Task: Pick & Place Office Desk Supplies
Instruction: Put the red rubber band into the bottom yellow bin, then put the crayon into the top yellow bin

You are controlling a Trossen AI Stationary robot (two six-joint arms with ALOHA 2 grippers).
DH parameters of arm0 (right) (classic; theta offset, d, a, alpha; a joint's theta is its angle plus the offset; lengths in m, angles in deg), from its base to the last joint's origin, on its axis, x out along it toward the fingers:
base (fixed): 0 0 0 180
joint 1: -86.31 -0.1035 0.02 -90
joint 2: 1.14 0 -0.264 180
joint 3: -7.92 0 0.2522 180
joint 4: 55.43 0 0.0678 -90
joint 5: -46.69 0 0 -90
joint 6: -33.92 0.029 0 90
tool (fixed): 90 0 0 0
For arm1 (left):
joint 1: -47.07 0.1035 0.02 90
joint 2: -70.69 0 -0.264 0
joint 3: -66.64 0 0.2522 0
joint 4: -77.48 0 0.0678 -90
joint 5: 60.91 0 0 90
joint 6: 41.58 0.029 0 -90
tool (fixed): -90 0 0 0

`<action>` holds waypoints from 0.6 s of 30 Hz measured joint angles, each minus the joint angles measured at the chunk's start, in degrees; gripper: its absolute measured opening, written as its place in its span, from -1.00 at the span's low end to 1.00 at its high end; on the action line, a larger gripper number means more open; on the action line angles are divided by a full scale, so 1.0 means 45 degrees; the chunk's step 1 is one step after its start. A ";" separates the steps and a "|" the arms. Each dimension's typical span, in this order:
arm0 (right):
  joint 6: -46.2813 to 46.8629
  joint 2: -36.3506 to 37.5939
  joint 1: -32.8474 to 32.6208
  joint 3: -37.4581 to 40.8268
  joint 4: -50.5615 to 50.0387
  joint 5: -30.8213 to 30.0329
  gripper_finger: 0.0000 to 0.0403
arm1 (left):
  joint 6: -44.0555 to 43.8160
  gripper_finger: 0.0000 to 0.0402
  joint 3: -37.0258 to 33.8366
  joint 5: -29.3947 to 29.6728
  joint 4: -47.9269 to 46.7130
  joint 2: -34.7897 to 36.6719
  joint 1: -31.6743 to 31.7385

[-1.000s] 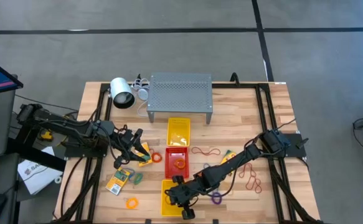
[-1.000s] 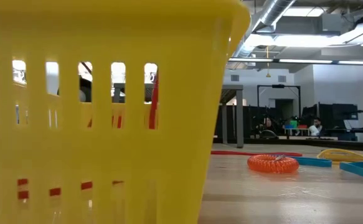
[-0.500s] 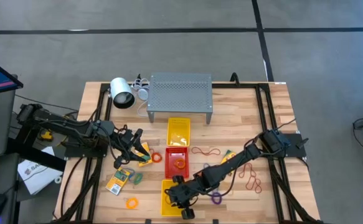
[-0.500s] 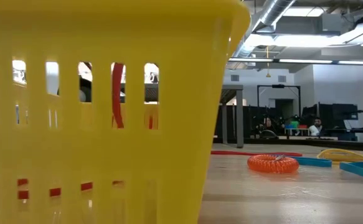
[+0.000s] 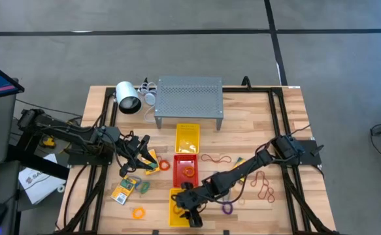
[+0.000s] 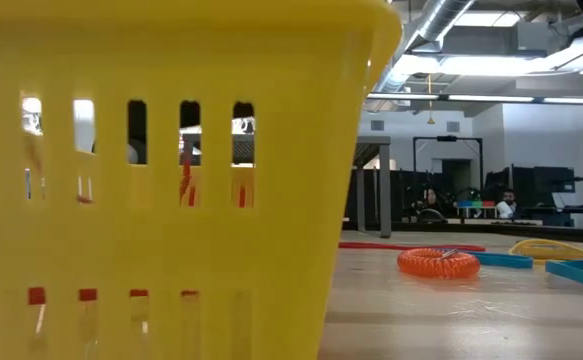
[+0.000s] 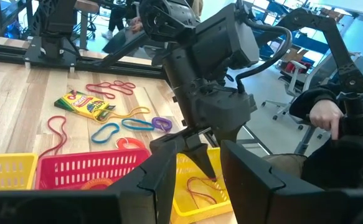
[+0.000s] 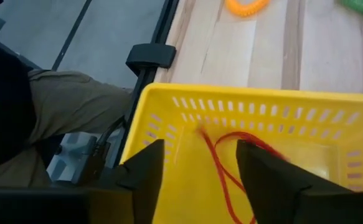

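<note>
Three trays stand in a row: a far yellow one, a red one and a near yellow tray. My right gripper hangs open over the near yellow tray. A red rubber band lies inside that tray, below the fingers and apart from them. My left gripper waits open to the left of the red tray, nothing between its fingers. A yellow card packet lies flat on the table.
Loose bands lie on the wood: an orange ring, a purple band, red loops. A grey perforated stand and a white lamp stand at the far edge. A person sits beyond the near edge.
My right gripper has let go of the red rubber band. Through the tray's slots in the low view the band swings from right to left and then drops low inside the near yellow tray.
</note>
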 joint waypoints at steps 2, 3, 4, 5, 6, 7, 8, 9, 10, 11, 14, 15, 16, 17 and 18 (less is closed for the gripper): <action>0.0073 0.0000 0.0032 0.0000 -0.0176 0.0000 0.09 | -0.0001 -0.40 0.0000 0.0000 -0.0002 0.0000 0.0001; 0.0073 0.0000 0.0061 0.0000 -0.0269 0.0000 0.11 | 0.0000 -0.40 0.0000 0.0000 0.0000 0.0000 0.0000; 0.0073 0.0000 0.0063 0.0000 -0.0353 -0.0001 0.13 | 0.0000 -0.40 0.0000 0.0000 0.0000 0.0000 0.0001; 0.0073 0.0000 0.0066 0.0000 -0.0409 -0.0002 0.14 | -0.0004 -0.40 0.0000 0.0000 0.0000 0.0000 0.0004; 0.0073 0.0000 0.0068 0.0000 -0.0441 -0.0004 0.14 | 0.0000 -0.40 0.0000 0.0000 0.0000 0.0000 0.0000; 0.0068 0.0005 0.0071 0.0000 -0.0462 0.0000 0.14 | -0.0003 -0.40 -0.0003 0.0000 0.0000 0.0000 0.0003; 0.0039 0.0005 0.0073 0.0000 -0.0497 0.0000 0.14 | -0.0002 -0.40 0.0000 0.0000 0.0000 0.0000 0.0002; -0.0005 0.0012 0.0073 0.0000 -0.0573 0.0003 0.14 | -0.0004 -0.40 0.0000 0.0000 -0.0004 0.0000 0.0000; -0.0039 0.0016 0.0073 0.0000 -0.0635 0.0013 0.13 | -0.0005 -0.40 0.0000 0.0000 0.0000 0.0000 0.0005; -0.0127 0.0027 0.0073 0.0000 -0.0692 0.0015 0.13 | 0.0000 -0.40 0.0000 0.0000 -0.0003 0.0000 0.0001; -0.0618 0.0120 0.0068 0.0000 -0.0856 0.0015 0.12 | -0.0005 -0.40 0.0000 -0.0002 0.0002 0.0004 0.0001; -0.0752 0.0145 0.0068 0.0000 -0.0845 0.0010 0.12 | -0.0007 -0.40 0.0000 -0.0005 0.0011 0.0025 0.0000; -0.0907 0.0234 0.0068 0.0008 -0.0936 -0.0004 0.12 | -0.0010 -0.40 0.0000 -0.0006 0.0064 0.0039 0.0000; -0.1074 0.0325 0.0064 0.0024 -0.1002 -0.0005 0.12 | -0.0009 -0.40 0.0000 -0.0009 0.0169 0.0039 0.0000; -0.1156 0.0404 0.0063 0.0015 -0.0897 -0.0022 0.12 | -0.0010 -0.40 0.0000 -0.0076 0.0251 0.0048 0.0000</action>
